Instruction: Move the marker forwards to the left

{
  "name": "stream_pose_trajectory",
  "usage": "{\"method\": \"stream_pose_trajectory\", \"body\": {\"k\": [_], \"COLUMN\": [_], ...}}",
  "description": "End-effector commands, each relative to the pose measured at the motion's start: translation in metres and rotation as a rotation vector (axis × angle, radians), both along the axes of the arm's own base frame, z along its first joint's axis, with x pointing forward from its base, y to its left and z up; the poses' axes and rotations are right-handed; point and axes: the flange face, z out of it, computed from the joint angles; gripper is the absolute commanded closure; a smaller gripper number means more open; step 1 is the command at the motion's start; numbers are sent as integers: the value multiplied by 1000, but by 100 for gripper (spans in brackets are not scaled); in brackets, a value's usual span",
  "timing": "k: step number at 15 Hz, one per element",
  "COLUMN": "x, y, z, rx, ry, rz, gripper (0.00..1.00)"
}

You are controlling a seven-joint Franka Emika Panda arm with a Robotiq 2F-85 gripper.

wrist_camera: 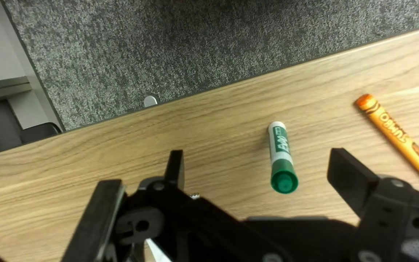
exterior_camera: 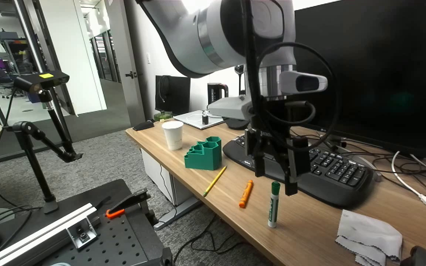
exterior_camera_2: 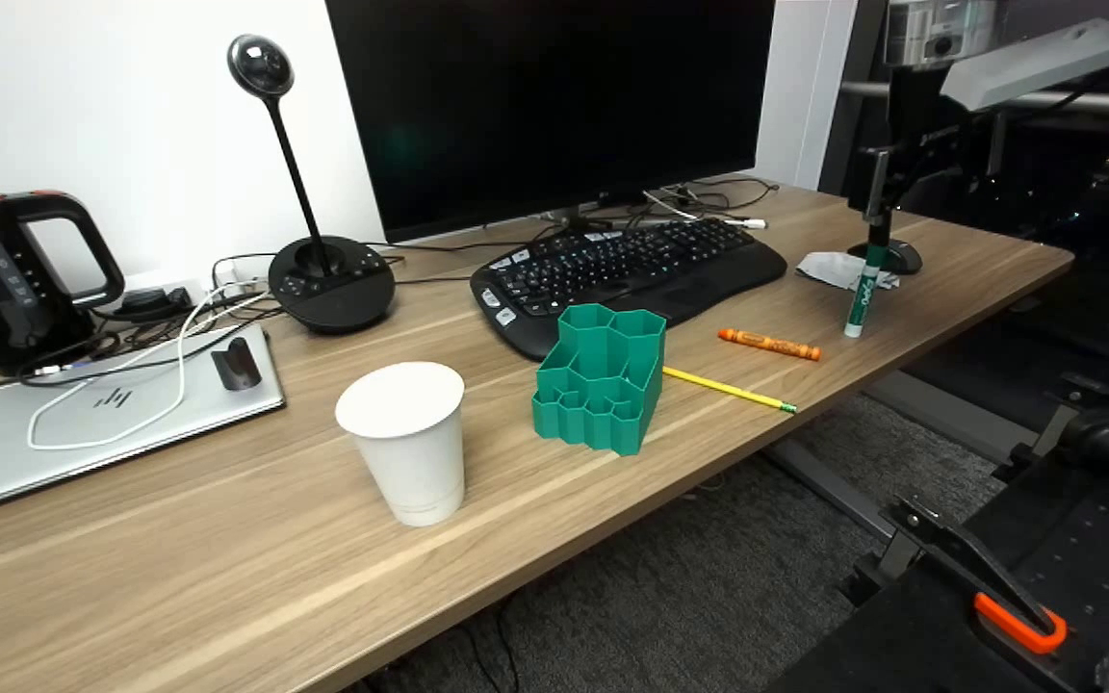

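Note:
The marker [exterior_camera: 273,208] stands upright on the wooden desk near its front edge, green cap up and white end down. It also shows in an exterior view [exterior_camera_2: 863,300], where a dark finger overlaps its top. In the wrist view the marker [wrist_camera: 279,149] appears between the two fingers, nearer the right one, touching neither. My gripper [exterior_camera: 275,181] points down, open and empty, with its fingertips around the height of the cap and slightly behind the marker. The gripper also shows in the wrist view [wrist_camera: 256,160] with its fingers wide apart.
An orange crayon [exterior_camera: 246,194] and a yellow pencil [exterior_camera: 215,181] lie beside the marker. A green holder [exterior_camera: 203,157] and a white cup [exterior_camera: 173,136] stand farther along. A black keyboard [exterior_camera: 331,173] is behind the gripper. A grey cloth [exterior_camera: 368,232] lies nearby.

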Motion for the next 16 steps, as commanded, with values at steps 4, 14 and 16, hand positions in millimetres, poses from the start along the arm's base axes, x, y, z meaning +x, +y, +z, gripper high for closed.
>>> {"method": "stream_pose_trajectory", "body": {"k": [4, 14, 16], "x": [44, 47, 45], "y": [21, 13, 9], "z": [-33, -45, -42], "rx": [50, 58, 70], "ry": [8, 58, 76], "rz": [-22, -88, -110], "gripper": [0, 78, 93]}}
